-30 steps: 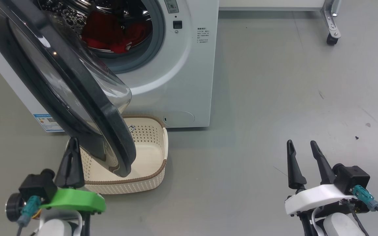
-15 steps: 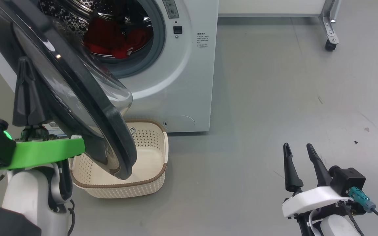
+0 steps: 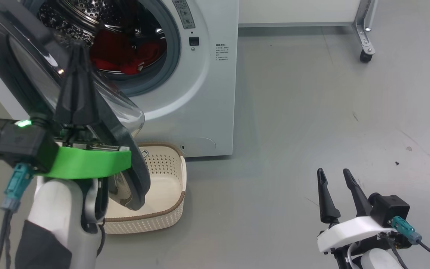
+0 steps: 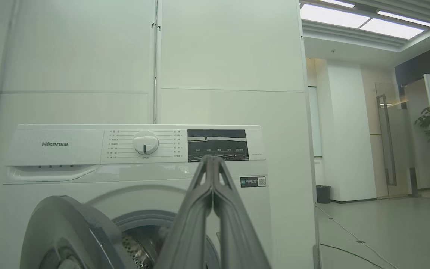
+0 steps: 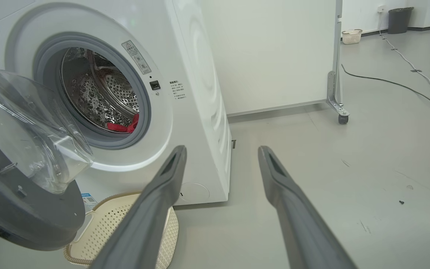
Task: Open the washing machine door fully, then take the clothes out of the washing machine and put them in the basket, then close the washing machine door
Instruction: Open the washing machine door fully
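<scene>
Left gripper [image 3: 76, 48], jaws shut & empty, hung in the air before the washing machine, clear of the door [image 3: 134, 168]; clothes [image 3: 106, 52] lay beyond its tips. Right gripper [image 3: 332, 172], jaws spread wide w/ nothing between, sat well apart.

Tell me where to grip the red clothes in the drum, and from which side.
Pinch the bunched front fold of the clothes, lying low at the front of the drum behind the grey gasket. Come in from the front, right of the washing machine door, whose glass bowl hangs before the drum mouth's left. The open right end effector seems better placed.
</scene>
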You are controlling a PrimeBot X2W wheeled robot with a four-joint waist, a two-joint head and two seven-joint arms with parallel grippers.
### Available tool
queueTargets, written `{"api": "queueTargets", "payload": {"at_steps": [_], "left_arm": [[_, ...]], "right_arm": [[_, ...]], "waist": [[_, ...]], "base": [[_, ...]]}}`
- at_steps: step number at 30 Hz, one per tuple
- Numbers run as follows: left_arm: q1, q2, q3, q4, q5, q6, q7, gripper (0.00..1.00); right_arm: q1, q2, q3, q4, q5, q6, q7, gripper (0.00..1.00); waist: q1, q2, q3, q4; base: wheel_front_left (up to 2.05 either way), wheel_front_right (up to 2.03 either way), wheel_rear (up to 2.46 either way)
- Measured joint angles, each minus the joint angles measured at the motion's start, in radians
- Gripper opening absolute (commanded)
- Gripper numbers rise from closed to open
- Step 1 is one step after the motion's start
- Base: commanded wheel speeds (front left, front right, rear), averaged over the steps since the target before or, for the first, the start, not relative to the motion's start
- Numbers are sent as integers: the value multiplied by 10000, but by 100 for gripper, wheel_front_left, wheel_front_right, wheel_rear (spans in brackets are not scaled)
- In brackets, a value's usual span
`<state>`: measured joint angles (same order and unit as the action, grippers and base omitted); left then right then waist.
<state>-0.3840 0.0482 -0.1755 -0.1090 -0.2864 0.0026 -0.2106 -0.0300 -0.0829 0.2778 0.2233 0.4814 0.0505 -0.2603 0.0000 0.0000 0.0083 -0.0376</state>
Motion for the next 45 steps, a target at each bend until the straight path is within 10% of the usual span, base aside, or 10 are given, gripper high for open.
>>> {"api": "queueTargets", "payload": {"at_steps": [27,45], "left_arm": [[1058,-50,-1597,2635,-466,-38,2640,0],[1164,-50,-1145,3593,-499,453,2608,0]], "right_arm": [[20,184,-301,-2,-12,98,0,100],[16,226,-433,38,-92,190,0,100]], "waist": [[0,0,406,-541],[0,0,562,-679]], "base": [[0,0,0],[0,0,0]]}}
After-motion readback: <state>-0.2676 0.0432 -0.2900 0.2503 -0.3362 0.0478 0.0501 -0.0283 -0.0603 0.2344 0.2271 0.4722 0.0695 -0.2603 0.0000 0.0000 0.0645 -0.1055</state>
